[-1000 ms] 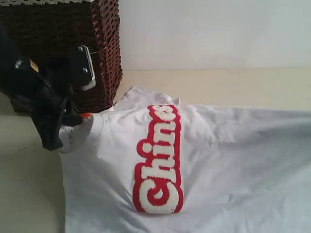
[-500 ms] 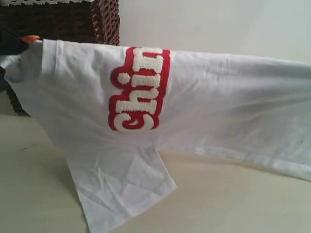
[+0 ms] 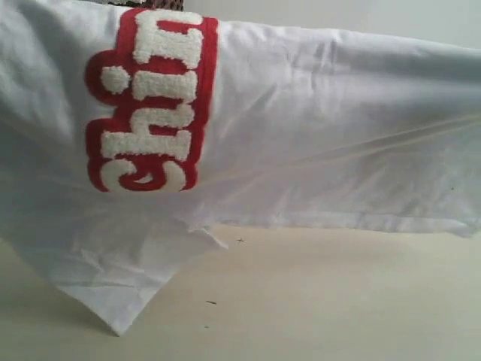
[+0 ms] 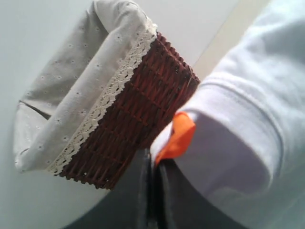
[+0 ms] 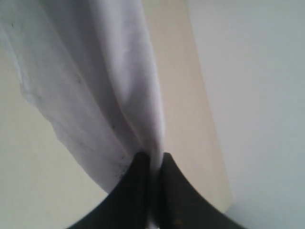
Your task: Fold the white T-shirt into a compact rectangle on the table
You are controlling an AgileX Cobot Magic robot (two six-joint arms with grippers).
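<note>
The white T-shirt point(image 3: 316, 128) hangs lifted above the table point(image 3: 338, 301), filling most of the exterior view, its red-outlined fuzzy letters point(image 3: 150, 101) at upper left. A sleeve point(image 3: 113, 293) droops down with its tip at the table surface. Both grippers are outside the exterior view. In the left wrist view my left gripper point(image 4: 156, 164) is shut on the shirt point(image 4: 248, 124) at the neck, beside the orange tag point(image 4: 178, 136). In the right wrist view my right gripper point(image 5: 153, 157) is shut on a bunched fold of the shirt point(image 5: 114, 76).
A dark brown wicker basket point(image 4: 138, 112) with a pale lace-edged liner point(image 4: 76, 90) stands close behind the left gripper; only a sliver of it point(image 3: 146, 4) shows above the shirt in the exterior view. A pale wall rises behind the table's far edge.
The shirt has gone from being partly lifted off the table to hanging in the air, rising and coming closer to the camera. It now hides the basket and the left arm.
</note>
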